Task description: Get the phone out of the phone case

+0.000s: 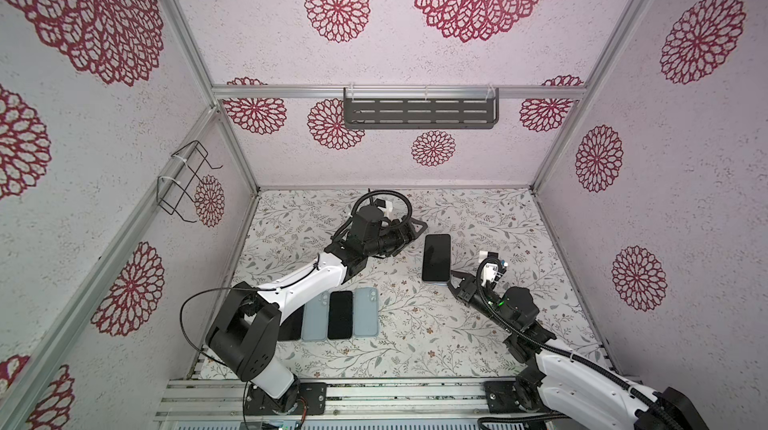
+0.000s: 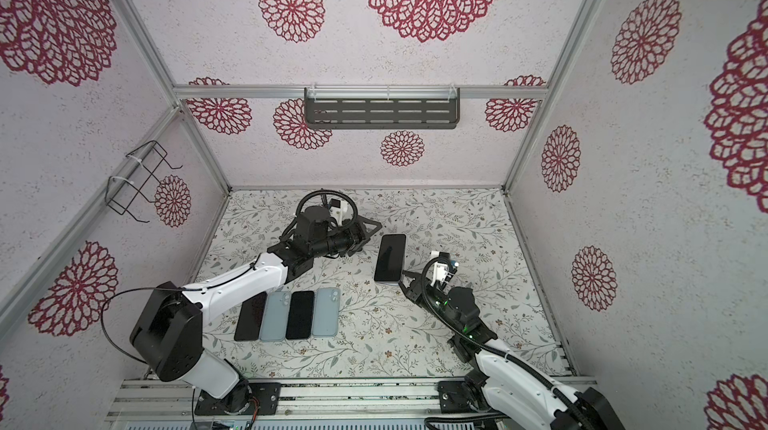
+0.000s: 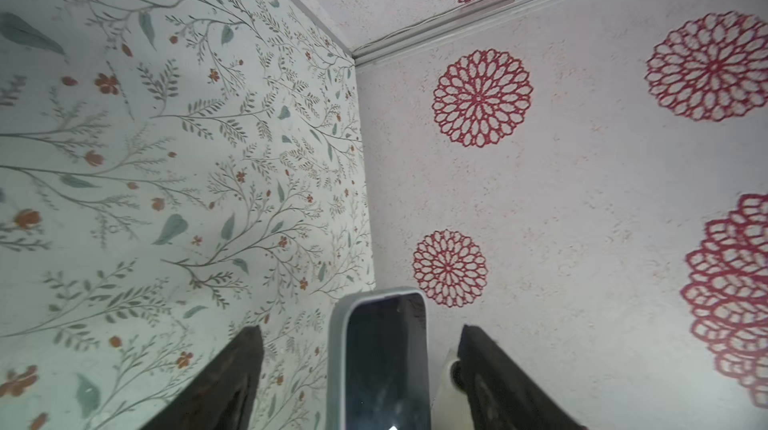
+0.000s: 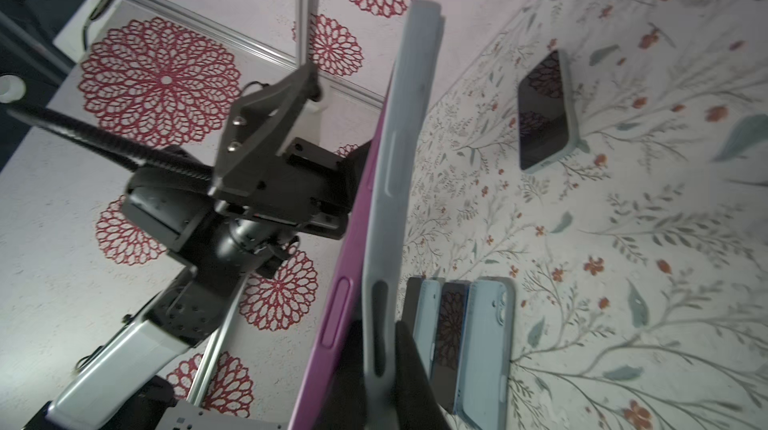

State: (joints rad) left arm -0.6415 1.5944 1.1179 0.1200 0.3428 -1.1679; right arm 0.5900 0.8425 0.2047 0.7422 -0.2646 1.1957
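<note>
Right wrist view: my right gripper (image 4: 379, 340) pinches the phone case (image 4: 395, 179) wall, the purple phone (image 4: 353, 249) partly out beside it. In a top view their long axis runs 12 to 6, at 11 o'clock from that gripper; my left gripper (image 1: 417, 235), jaws spread and empty, is just left of the 12 o'clock end, nearest the phone. On the table (image 1: 490, 224): two dark phones (image 1: 340, 315), two pale-blue backs (image 1: 366, 311), one cased phone (image 4: 544, 112).
</note>
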